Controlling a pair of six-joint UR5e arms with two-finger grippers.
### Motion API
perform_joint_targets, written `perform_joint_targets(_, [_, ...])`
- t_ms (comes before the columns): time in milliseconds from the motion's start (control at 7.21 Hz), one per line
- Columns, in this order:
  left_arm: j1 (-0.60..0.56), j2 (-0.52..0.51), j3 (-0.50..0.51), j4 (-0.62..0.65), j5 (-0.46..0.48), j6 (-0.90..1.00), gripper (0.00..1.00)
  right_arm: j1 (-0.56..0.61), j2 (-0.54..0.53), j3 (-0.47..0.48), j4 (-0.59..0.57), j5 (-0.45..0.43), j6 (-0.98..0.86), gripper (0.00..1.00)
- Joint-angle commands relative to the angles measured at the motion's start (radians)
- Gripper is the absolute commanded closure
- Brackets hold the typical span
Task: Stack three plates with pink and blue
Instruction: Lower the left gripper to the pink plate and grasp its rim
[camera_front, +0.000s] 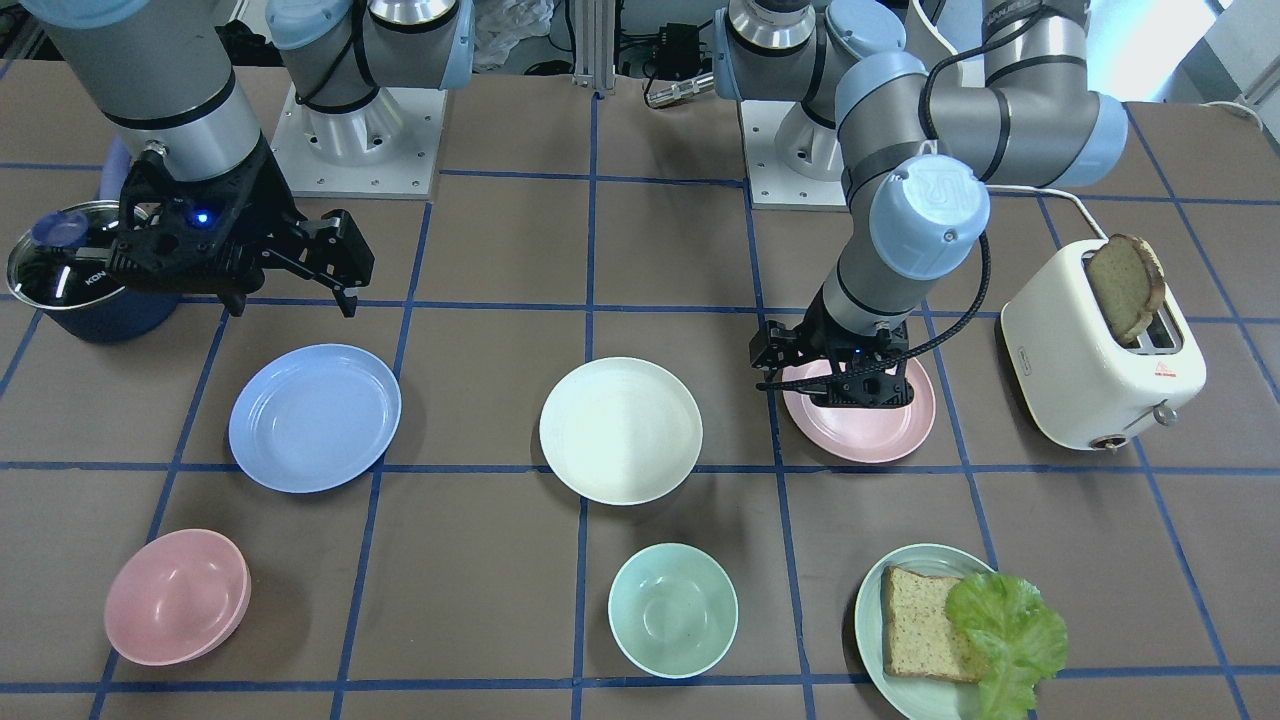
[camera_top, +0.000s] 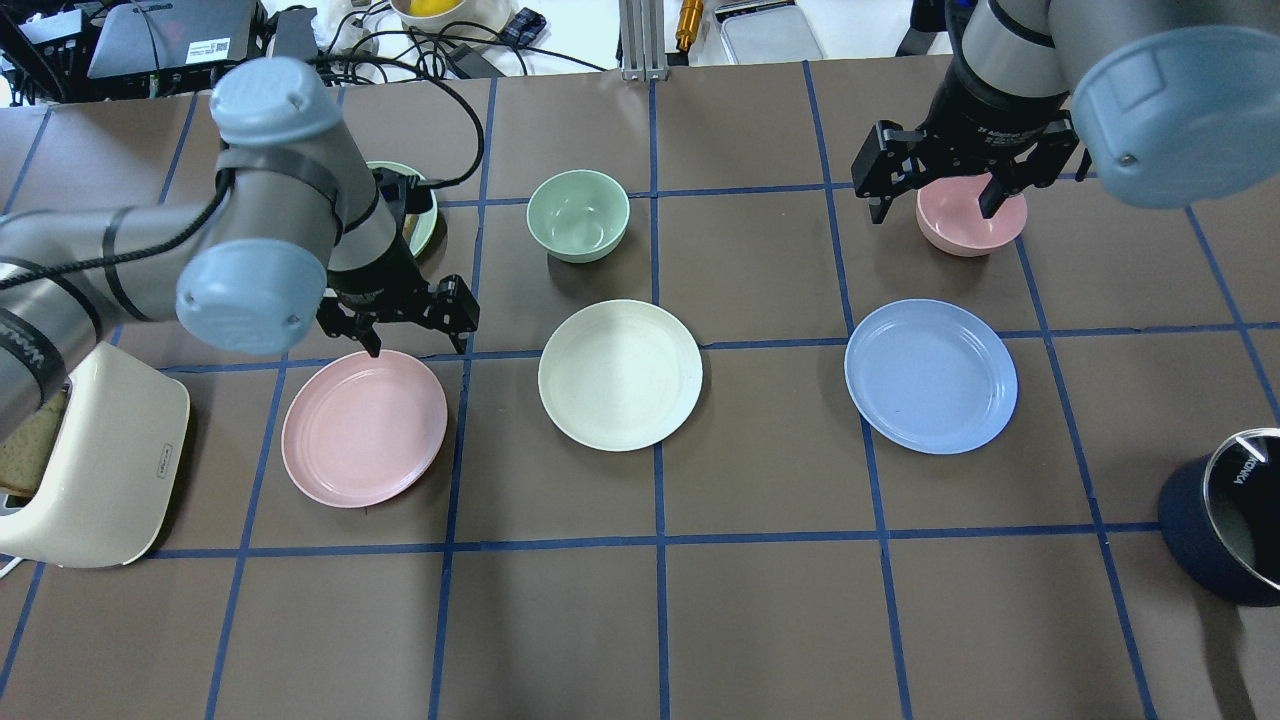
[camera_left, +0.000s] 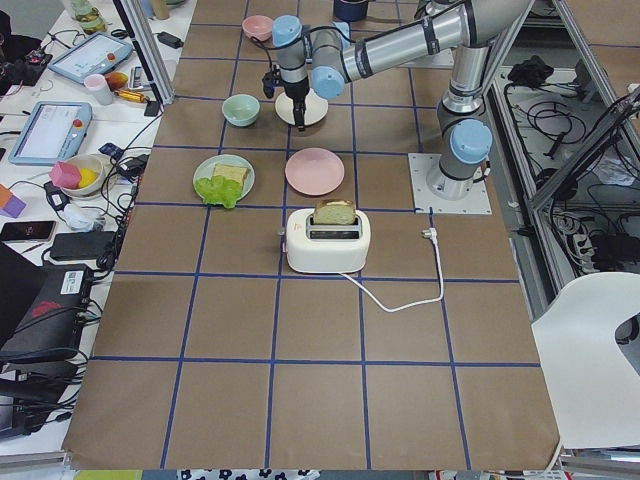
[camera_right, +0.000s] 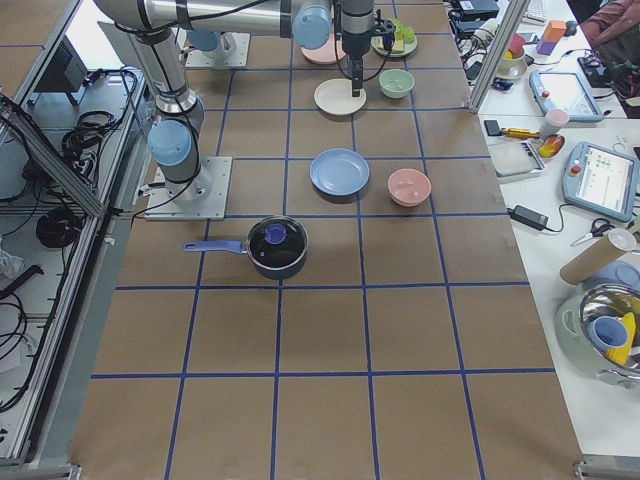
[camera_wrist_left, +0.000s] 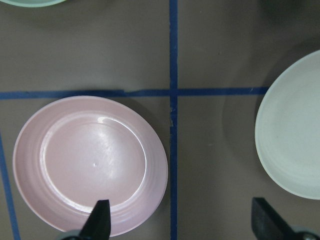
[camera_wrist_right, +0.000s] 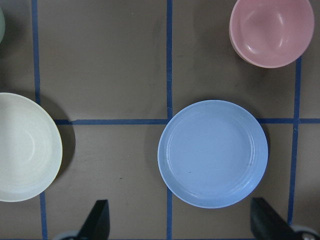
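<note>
Three plates lie apart in a row. The pale pink plate (camera_top: 364, 427) (camera_front: 880, 440) is on my left, the cream-white plate (camera_top: 620, 374) (camera_front: 620, 430) in the middle, the light blue plate (camera_top: 930, 375) (camera_front: 314, 417) on my right. My left gripper (camera_top: 418, 348) (camera_front: 850, 395) is open and empty, low over the pink plate's far rim; the pink plate (camera_wrist_left: 90, 165) is at the lower left of its wrist view. My right gripper (camera_top: 935, 212) (camera_front: 294, 308) is open and empty, raised high; its wrist view looks down on the blue plate (camera_wrist_right: 212, 152).
A pink bowl (camera_top: 970, 215) and a mint-green bowl (camera_top: 578, 215) stand beyond the plates. A mint plate with bread and lettuce (camera_front: 950, 630) lies beyond the pink plate. A white toaster (camera_top: 90, 460) stands at my far left, a lidded dark pot (camera_top: 1230, 520) at my far right.
</note>
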Motion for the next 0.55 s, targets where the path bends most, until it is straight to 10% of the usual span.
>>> perform_joint_targets(0, [0.000, -0.037, -0.150, 0.195, 0.014, 0.000, 0.00, 0.000, 0.001, 0.009, 0.001, 0.005, 0.000, 0.00])
perform_joint_targets(416, [-0.007, -0.074, -0.229, 0.291, 0.017, 0.020, 0.44, 0.000, 0.002, 0.020, -0.007, 0.000, 0.002, 0.00])
